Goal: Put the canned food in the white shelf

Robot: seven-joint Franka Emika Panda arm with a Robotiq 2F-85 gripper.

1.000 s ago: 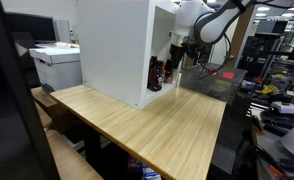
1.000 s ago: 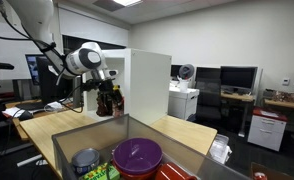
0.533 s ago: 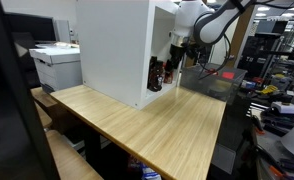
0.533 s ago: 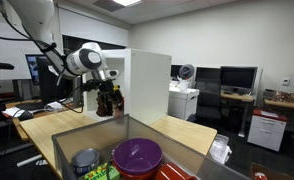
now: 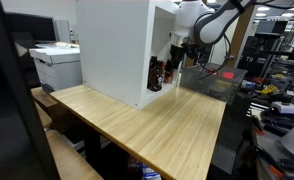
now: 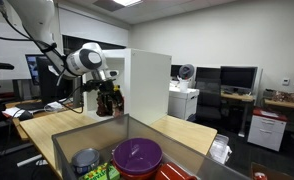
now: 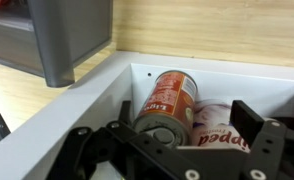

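Note:
The white shelf (image 5: 112,45) stands on the wooden table (image 5: 157,130), its open side facing the arm; it also shows in an exterior view (image 6: 147,80). My gripper (image 5: 165,72) reaches into the bottom of that opening, as the exterior view (image 6: 109,100) also shows. In the wrist view, an orange-labelled can (image 7: 170,100) stands upright on the shelf's white floor (image 7: 227,78), next to a white and pink bag (image 7: 215,125). Both are between the wide-apart fingers of my gripper (image 7: 185,118), which looks open.
A grey-white printer (image 5: 57,65) stands behind the table. A clear bin (image 6: 87,140) with a purple bowl (image 6: 137,155) and other items sits at the near table end. A grey box (image 7: 67,35) lies beyond the shelf. Desks with monitors (image 6: 237,78) fill the room.

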